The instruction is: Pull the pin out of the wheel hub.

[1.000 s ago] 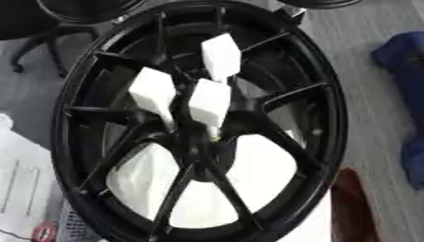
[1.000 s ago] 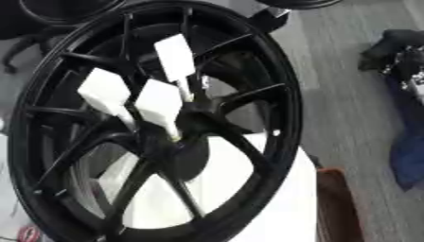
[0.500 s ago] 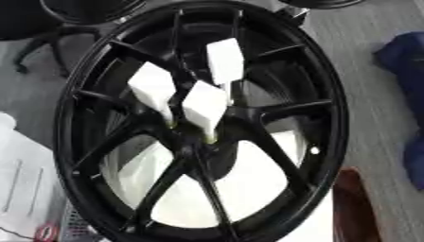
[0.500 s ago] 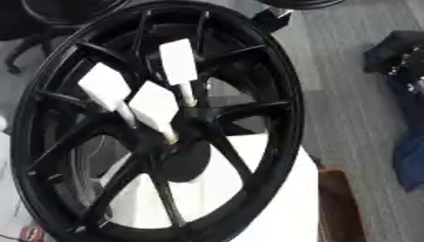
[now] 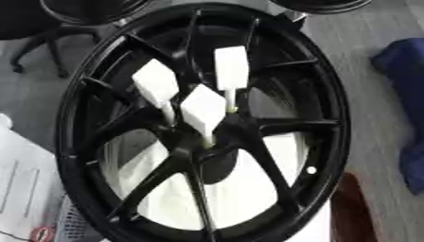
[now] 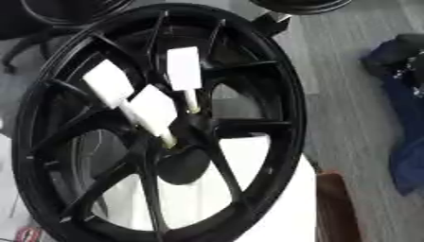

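Item: black multi-spoke wheel (image 5: 203, 125), lying face-up on a white surface (image 5: 248, 194) and filling most of the frame; the rim tilts from upper right to lower left.

Item: three pins seated round the hub (image 5: 217, 137), at frame centre. Each is a thin pale shaft topped by a white block-shaped handle.
- Left pin (image 5: 155, 88): long axis leans to upper left.
- Middle pin (image 5: 203, 109): handle upper left of its foot, shaft entering the hub just below.
- Right pin (image 5: 231, 68): nearly vertical in the frame, handle toward the top.

Note: judged to stand handle-outward so each can be drawn along its own shaft, away from the hub.

Hands: neither in view; state of the fingers cannot be told.

Surroundings: blue cloth (image 5: 406, 66) at right edge; chair base (image 5: 37, 45) upper left.
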